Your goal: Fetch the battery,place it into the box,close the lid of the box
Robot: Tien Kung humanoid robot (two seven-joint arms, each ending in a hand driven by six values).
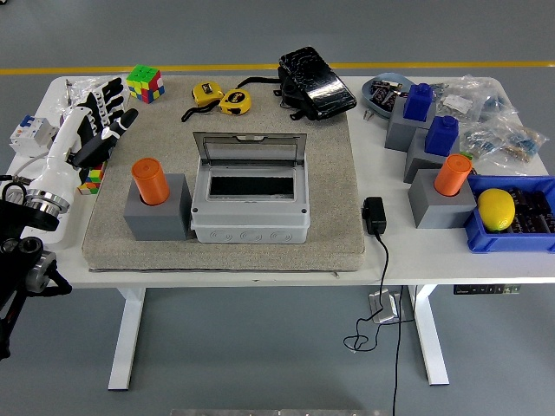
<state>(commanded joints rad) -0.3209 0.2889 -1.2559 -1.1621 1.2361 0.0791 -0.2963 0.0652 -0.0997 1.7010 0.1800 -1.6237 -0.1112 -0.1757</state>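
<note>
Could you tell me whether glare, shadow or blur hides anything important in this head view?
Head view: lighting is even and soft; glare shows only on the glossy black pouch; the orange battery and open grey box are sharp; the left hand is slightly soft, with faint shadows.

The left arm [26,234] is cut off by the picture's left edge. Beside the box [250,201], the grey holder [158,211] hides the orange cylinder's [150,180] lower part. The box's inside is too dark to read.

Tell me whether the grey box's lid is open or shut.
Open. The lid of the grey box is swung up at the far side, and the dark opening in the box's top is exposed.
</note>
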